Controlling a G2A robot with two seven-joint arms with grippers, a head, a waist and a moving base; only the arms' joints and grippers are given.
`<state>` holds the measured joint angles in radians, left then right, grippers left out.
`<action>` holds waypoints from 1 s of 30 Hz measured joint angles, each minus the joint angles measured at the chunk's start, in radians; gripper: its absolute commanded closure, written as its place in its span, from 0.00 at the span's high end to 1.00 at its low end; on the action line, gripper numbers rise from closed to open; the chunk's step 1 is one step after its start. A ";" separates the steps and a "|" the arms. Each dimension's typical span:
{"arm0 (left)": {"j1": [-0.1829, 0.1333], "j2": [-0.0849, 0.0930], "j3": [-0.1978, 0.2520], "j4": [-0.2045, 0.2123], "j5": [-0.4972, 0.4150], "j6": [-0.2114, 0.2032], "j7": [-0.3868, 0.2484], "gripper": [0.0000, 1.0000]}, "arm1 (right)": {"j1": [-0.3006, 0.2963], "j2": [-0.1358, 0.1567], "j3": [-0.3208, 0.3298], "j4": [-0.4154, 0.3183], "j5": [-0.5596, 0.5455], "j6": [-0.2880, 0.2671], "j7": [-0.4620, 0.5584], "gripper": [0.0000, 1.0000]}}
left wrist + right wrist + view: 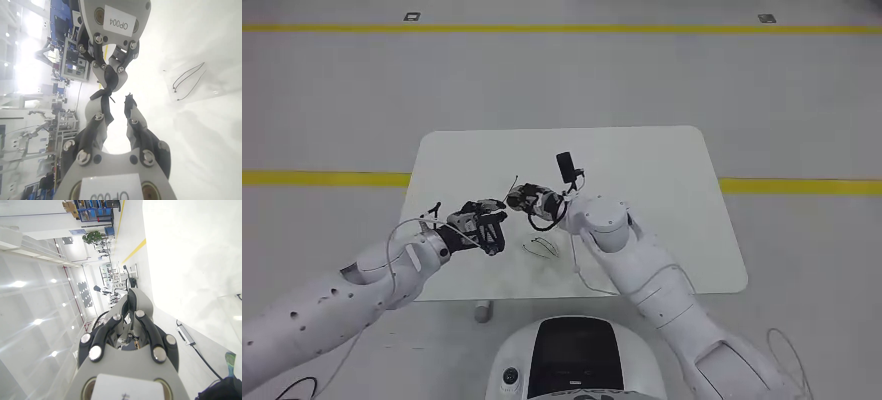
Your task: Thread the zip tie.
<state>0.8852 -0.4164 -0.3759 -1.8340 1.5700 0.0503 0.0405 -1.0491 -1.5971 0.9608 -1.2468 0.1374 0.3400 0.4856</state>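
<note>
Right gripper point(527, 196) clamps the zip tie point(513, 184); the left gripper point(487, 225) faces it tip to tip, fingers spread.
From above, both meet over the surface point(642, 170), probably so the strap can turn freely; spare ties point(541, 247) lie just under the right gripper, with broad room beyond. In the left wrist view, a short end of the zip tie point(112, 99) pokes from the right gripper's closed tips toward the left gripper's gap, seemingly lined up for feeding; the spare ties sit well aside. In the right wrist view, its fingers press together, the surface's edge close alongside.
</note>
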 measured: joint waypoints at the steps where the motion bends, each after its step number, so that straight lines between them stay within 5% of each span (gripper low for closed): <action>1: -0.004 -0.001 0.006 0.001 0.000 0.004 0.002 0.18 | 0.001 0.000 -0.001 0.001 0.001 0.000 0.000 0.00; 11: -0.040 -0.004 0.052 0.010 0.000 0.034 0.008 0.17 | 0.010 0.005 -0.016 0.009 0.005 0.000 0.009 0.00; 18: -0.059 -0.003 0.077 0.010 0.000 0.035 -0.018 0.00 | 0.014 0.008 -0.033 0.010 -0.006 0.000 0.005 0.00; 25: -0.068 -0.005 0.093 0.012 0.000 0.043 -0.019 0.00 | 0.017 0.009 -0.049 0.010 -0.003 0.000 0.003 0.00; 26: -0.069 -0.005 0.094 0.012 0.000 0.045 -0.019 0.00 | 0.017 0.010 -0.050 0.010 -0.002 0.000 0.003 0.36; 27: -0.069 -0.005 0.096 0.013 0.000 0.048 -0.019 0.00 | 0.018 0.010 -0.051 0.010 0.000 0.000 0.003 1.00; 30: -0.067 -0.004 0.097 0.015 0.000 0.059 -0.021 0.00 | 0.017 0.012 -0.051 0.007 0.004 0.000 0.001 1.00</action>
<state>0.8183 -0.4202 -0.2792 -1.8189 1.5700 0.1091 0.0191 -1.0324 -1.5852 0.9096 -1.2395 0.1413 0.3400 0.4865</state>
